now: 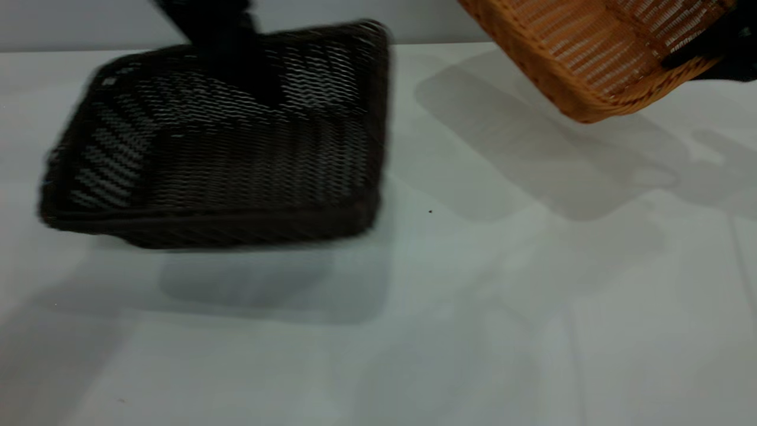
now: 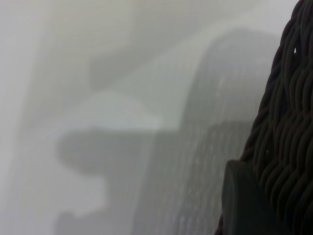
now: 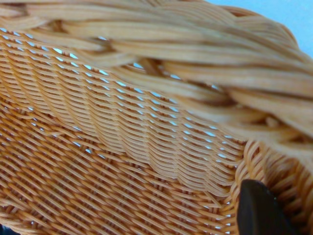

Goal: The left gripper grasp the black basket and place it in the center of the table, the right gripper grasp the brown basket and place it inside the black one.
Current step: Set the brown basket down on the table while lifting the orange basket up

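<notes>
Left end effector clenches the black basket's far rim, carrying it tilted above the desk. Right end effector grips the brown basket, airborne, well apart. Best: level the black one at centre, land it gently, then release.

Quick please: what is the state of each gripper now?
Left gripper: closed on the far rim of the black basket, holding it tilted.
Right gripper: closed on the brown basket, lifted off the table.
</notes>
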